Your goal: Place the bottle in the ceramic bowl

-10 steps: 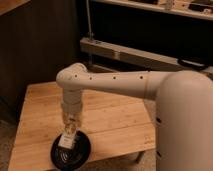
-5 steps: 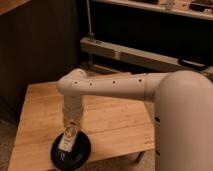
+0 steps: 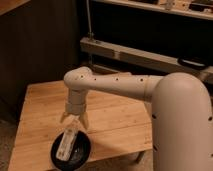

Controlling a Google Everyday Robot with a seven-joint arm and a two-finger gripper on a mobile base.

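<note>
The black ceramic bowl (image 3: 84,153) sits at the front left of the wooden table (image 3: 115,112). The white bottle (image 3: 67,143) lies in it, slanted, with its upper end toward the gripper. My gripper (image 3: 74,122) hangs down at a tilt from the white arm, just above the bowl's far rim. Its fingers (image 3: 85,120) are spread apart on either side of the bottle's upper end, and I cannot tell whether they touch it.
My large white arm and body (image 3: 180,125) fill the right side. A metal rail and dark shelving (image 3: 145,52) stand behind the table. The table's front edge runs close to the bowl.
The gripper has lowered slightly and its fingers have spread apart. The bottle now rests slanted in the bowl.
</note>
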